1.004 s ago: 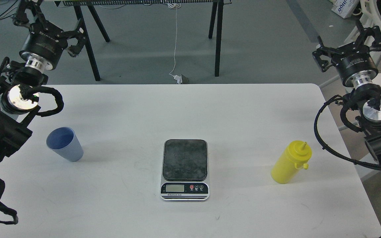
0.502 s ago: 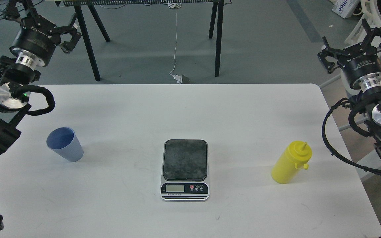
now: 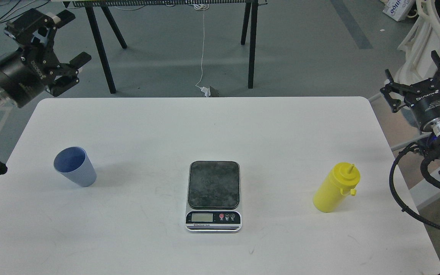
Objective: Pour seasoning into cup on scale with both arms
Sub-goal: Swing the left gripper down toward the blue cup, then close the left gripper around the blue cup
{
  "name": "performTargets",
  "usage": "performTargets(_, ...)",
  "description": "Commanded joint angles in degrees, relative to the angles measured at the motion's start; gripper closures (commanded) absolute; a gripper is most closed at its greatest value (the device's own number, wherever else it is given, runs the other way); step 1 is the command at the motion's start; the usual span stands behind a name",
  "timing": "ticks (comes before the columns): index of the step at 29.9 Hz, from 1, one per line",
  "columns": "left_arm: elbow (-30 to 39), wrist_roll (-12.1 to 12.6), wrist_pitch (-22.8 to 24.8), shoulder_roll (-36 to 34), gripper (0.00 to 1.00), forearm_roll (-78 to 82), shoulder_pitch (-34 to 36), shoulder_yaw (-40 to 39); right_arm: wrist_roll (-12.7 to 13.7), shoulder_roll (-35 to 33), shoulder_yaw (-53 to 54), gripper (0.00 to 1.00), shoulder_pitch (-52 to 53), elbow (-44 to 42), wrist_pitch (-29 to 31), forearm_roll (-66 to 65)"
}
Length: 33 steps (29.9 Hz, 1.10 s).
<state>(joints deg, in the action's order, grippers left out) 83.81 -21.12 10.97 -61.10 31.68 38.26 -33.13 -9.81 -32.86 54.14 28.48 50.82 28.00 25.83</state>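
The light-blue ribbed cup (image 3: 75, 167) stands upright on the white table (image 3: 204, 126) at the left. The scale (image 3: 213, 195) lies at the table's centre with nothing on its dark platform. The yellow seasoning bottle (image 3: 336, 187) stands upright at the right. My left gripper (image 3: 65, 42) is open and empty, off the table's far left corner, well behind the cup. My right gripper (image 3: 422, 76) is open and empty, off the table's right edge, behind and right of the bottle.
Black trestle legs (image 3: 105, 46) and a white cable (image 3: 203, 46) with a plug lie on the grey floor beyond the table. A white frame (image 3: 422, 38) stands at the far right. Black cable hoses (image 3: 403, 191) hang beside the table's right edge.
My left arm has swung out to the left and its gripper now points right with its fingers spread. My right arm has moved right and down, away from the table.
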Motion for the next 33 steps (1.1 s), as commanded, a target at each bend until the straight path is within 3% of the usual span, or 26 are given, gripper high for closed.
performTargets(1,1.44,0.03,-3.41,-0.59,0.0,11.62,-1.17,0.17,-0.12,-0.01,1.22,0.0,-2.2,3.31,0.0,0.01)
performTargets(8,1.18,0.2,-7.18,-2.79,0.06,34.13,-1.26,1.22,-0.21,0.25,2.81,0.0,-3.87,5.26,0.0,0.01)
performTargets(17,-3.91,0.29,-9.03,-2.53,0.14,49.87,-1.44,5.09,-0.12,-0.01,3.07,0.0,-4.22,5.17,0.0,0.01)
performTargets(25,-11.9,0.38,-14.39,-1.83,0.14,64.11,-1.26,11.33,-0.12,-0.18,3.25,0.0,-4.93,5.08,0.0,-0.08)
performTargets(33,-27.2,-0.67,-17.73,3.79,0.14,70.54,-1.26,16.24,-0.12,-0.18,3.43,0.0,-5.63,4.91,0.0,-0.08)
